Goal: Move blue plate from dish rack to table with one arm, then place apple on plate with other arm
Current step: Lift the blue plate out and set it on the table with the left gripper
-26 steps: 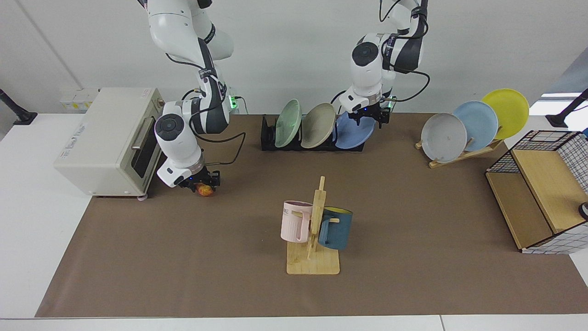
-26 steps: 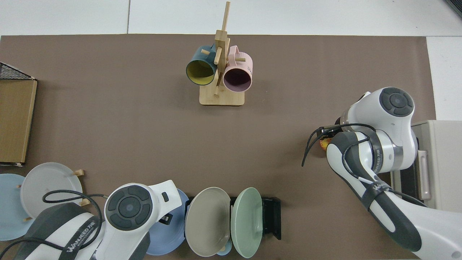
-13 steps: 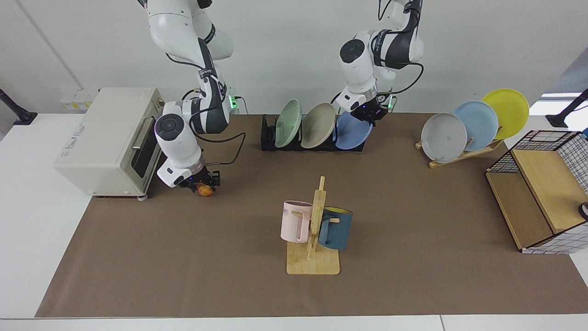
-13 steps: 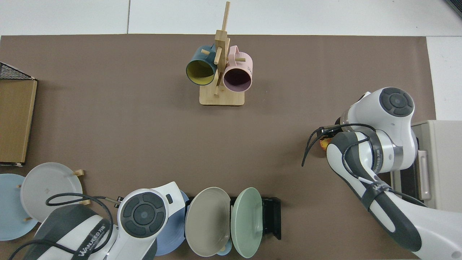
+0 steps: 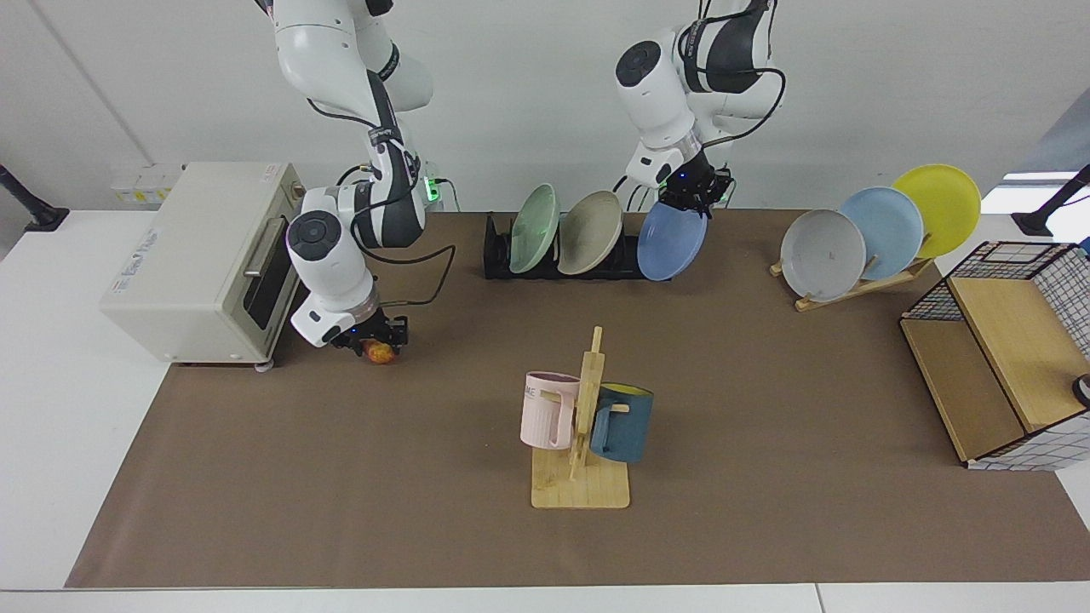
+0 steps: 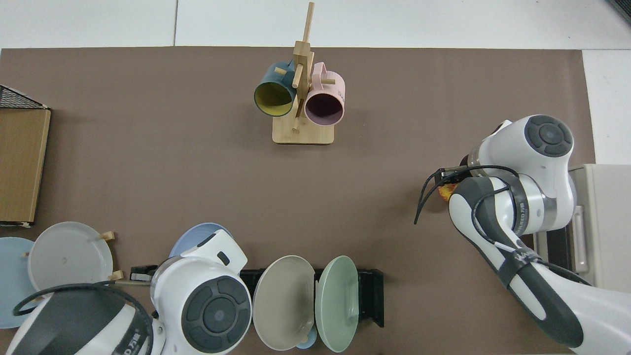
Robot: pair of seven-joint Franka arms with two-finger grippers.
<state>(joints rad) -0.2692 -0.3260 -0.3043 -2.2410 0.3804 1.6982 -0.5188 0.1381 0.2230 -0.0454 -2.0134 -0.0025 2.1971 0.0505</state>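
Left gripper clenched on the top rim of the blue plate, which hangs tilted, clear of the dish rack, at the rack's 3 o'clock end above the table. Right gripper closed around the apple, low over the mat, at 3 o'clock of the toaster oven.

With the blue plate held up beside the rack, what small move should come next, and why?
Probably the left gripper should carry the blue plate forward over bare table and lower it: it hangs clear of the dish rack. The right gripper starts to lift the apple.
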